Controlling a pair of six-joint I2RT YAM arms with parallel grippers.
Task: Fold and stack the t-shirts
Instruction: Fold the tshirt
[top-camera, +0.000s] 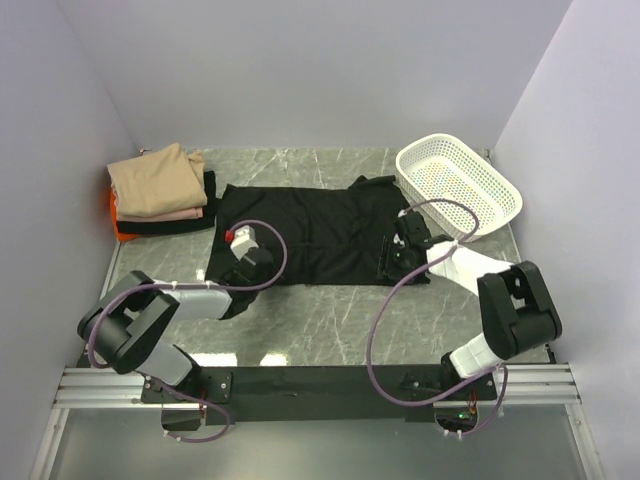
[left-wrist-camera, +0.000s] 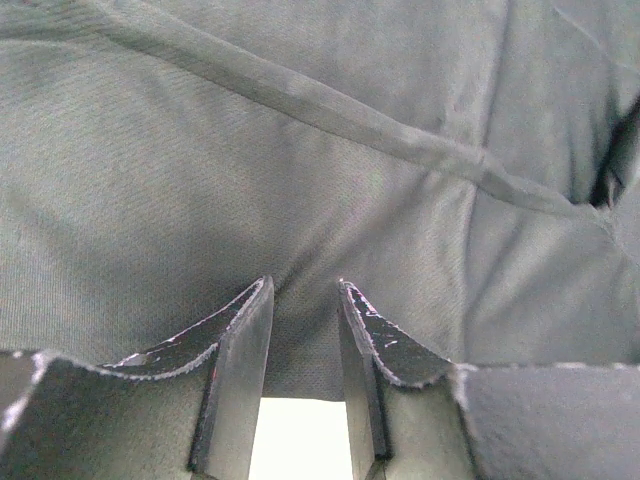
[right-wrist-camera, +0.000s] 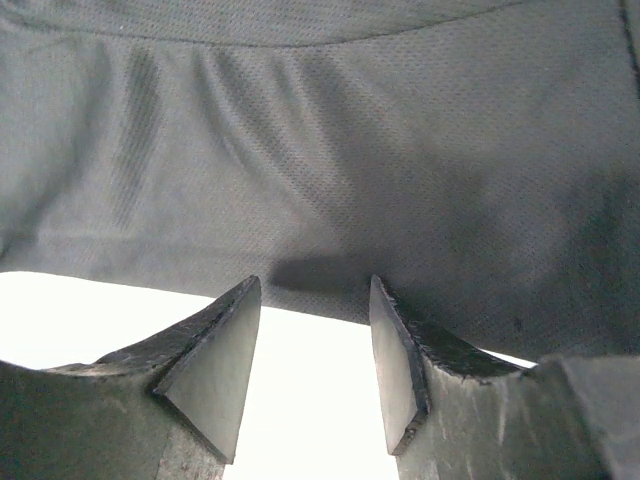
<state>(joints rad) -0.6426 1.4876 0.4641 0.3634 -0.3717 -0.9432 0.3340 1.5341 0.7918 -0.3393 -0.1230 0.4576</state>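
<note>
Right up close in the left wrist view: left gripper (left-wrist-camera: 305, 290), jaws a little apart, holding nothing, tips low over black cloth, with a long fold line higher up. Much the same in the right wrist view: right gripper (right-wrist-camera: 315, 285), jaws wider apart, holding nothing too, tips at the very edge of the cloth, bright table just below.

Now biggest to smallest, from the top view.

- Gray marble table (top-camera: 330, 320), across the middle of the frame.
- Black t-shirt (top-camera: 310, 225), lying flat in the center and already partly folded, with one gripper at its lower left and one at its lower right.
- White basket (top-camera: 455, 180) at upper right, just beside the shirt's far right corner — touching or not, hard to tell.
- Stack of folded t-shirts (top-camera: 160, 190) at upper left, tan on top, with pink, black and orange peeking out under it, just beside the shirt's left end.

Possible trouble from here, only a guess:

- Could close on no cloth at all on the right, with the tips so near the edge — then a slip and a crooked fold.
- Could lift unevenly, deep on one side and shallow on the other, and twist the shirt.
- Could drag cloth into the basket.
- Could bump the stack and knock it loose.
</note>
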